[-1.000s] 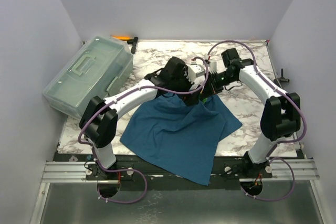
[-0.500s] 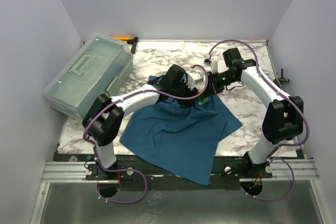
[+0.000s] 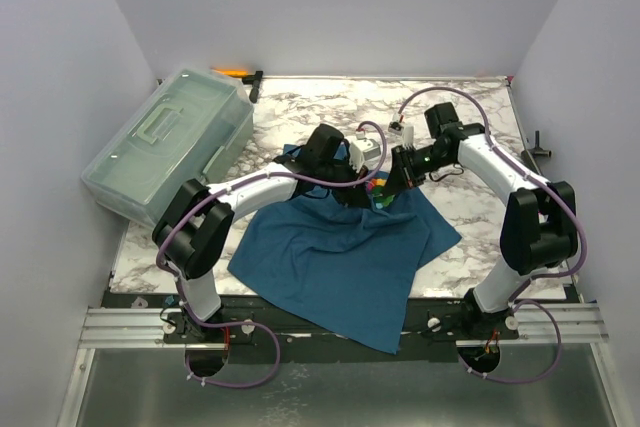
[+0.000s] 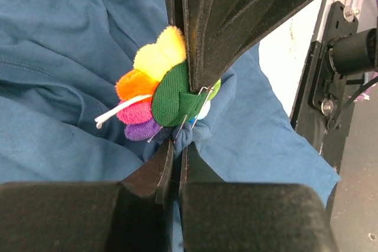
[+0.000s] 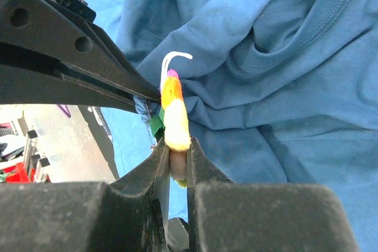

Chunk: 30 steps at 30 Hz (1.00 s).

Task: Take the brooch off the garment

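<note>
Above the tabletop [image 3: 330,107] centre | my right tool [image 5: 175,146] clamps the brooch [image 5: 173,107] edge-on | my left tool [image 4: 175,146] pinches shut on the garment [image 4: 59,57] just behind it | I should anchor cloth, ease brooch off slowly.

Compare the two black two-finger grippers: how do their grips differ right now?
The right gripper clamps the small multicoloured flower brooch edge-on; the left gripper is shut on bunched cloth of the dark teal T-shirt just behind it. The right's jaws are parted by the brooch's thickness; the left's nearly meet. Both are closed, tips close together.
</note>
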Available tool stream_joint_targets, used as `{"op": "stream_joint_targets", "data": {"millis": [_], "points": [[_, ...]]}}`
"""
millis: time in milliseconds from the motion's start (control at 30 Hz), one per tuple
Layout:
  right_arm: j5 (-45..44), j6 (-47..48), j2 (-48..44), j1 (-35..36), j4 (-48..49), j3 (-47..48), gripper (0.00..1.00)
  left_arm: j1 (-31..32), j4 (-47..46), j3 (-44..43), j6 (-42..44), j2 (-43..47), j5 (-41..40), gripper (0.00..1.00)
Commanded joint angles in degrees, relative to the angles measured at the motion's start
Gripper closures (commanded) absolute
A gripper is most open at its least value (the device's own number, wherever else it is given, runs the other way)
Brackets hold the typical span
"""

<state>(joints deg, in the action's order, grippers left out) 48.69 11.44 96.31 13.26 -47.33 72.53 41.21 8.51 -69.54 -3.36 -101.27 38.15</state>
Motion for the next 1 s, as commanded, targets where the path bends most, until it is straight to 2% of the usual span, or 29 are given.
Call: {"op": "stream_joint_targets", "data": {"millis": [0, 233, 300, 333, 367, 467, 533, 600, 633, 767, 967], "points": [[5.57, 1.38, 0.97, 0.81, 1.95, -2.04, 0.99, -0.25, -7.61, 0.33, -3.12, 0.74, 4.43, 1.00], [12.62, 0.99, 4.18, 1.07, 4.82, -2.15, 0.99, -0.43, -12.29, 2.23, -8.09, -1.66, 7.48, 0.99], [13.22, 1.88, 5.15, 1.07, 3.76, -1.49, 1.00, -0.97, -12.96, 2.58, -9.47, -1.98, 8.05, 0.95], [13.40, 2.41, 5.44, 1.04, 3.14, -1.31, 0.99, -1.44, -13.17, 2.80, -9.88, -1.95, 8.09, 0.90], [13.11, 2.83, 5.80, 1.04, 2.55, -1.18, 0.99, -1.81, -13.23, 3.02, -10.00, -1.64, 7.93, 0.82], [12.26, 4.15, 7.09, 1.02, 1.53, -1.64, 0.99, -3.56, -12.78, 4.59, -9.73, 0.31, 7.32, 0.46], [12.08, 4.65, 8.51, 1.07, 0.93, -1.94, 1.00, -4.39, -10.11, 5.00, -7.00, 2.10, 6.61, 0.32], [12.56, 5.25, 9.85, 1.00, 0.29, -2.00, 0.99, -4.91, -5.63, 4.49, -3.10, 3.40, 6.56, 0.24], [12.75, 5.44, 10.39, 1.07, 0.14, -1.94, 0.99, -5.25, -3.31, 4.17, -1.54, 3.60, 7.02, 0.16], [13.78, 6.55, 11.80, 1.06, -0.80, -1.13, 0.99, -6.23, 0.76, 4.35, 5.81, 4.59, 8.49, 0.10], [15.08, 8.09, 12.61, 1.24, -2.57, -0.15, 0.99, -6.27, 3.11, 3.72, 16.61, 3.50, 9.20, 0.08]]}}
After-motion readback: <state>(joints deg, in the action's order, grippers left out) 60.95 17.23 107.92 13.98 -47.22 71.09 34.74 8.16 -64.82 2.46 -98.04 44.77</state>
